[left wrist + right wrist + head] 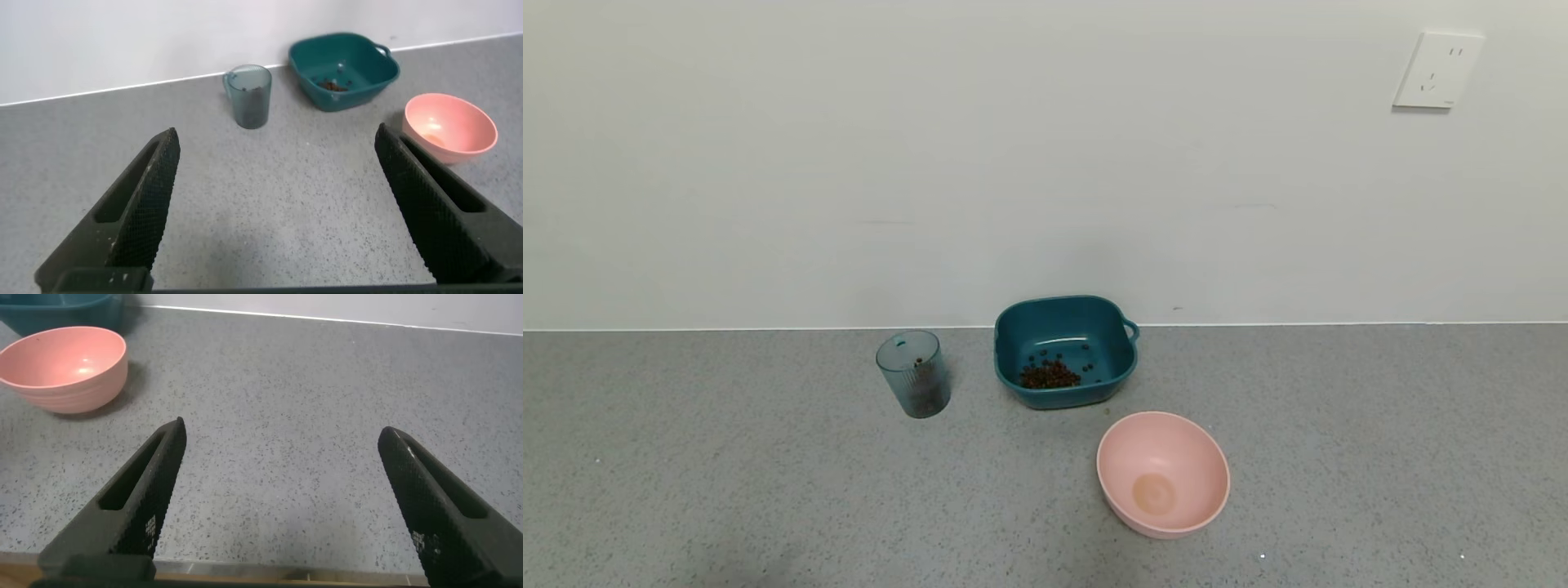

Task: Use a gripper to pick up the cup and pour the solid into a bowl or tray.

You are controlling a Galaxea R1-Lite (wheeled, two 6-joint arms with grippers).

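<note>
The translucent blue-grey ribbed cup (913,373) stands upright on the grey counter near the wall, with a few brown pellets still in it; it also shows in the left wrist view (248,95). Right of it sits the dark teal basin (1065,317) with a heap of brown pellets (1049,375) inside, also in the left wrist view (343,69). My left gripper (278,167) is open and empty, well back from the cup near the counter's front. My right gripper (282,465) is open and empty over bare counter at the front edge. Neither arm shows in the head view.
A round pink bowl (1163,473) stands empty in front of the basin, right of centre; it shows in the left wrist view (450,124) and the right wrist view (65,366). A white wall with a socket (1437,70) backs the counter.
</note>
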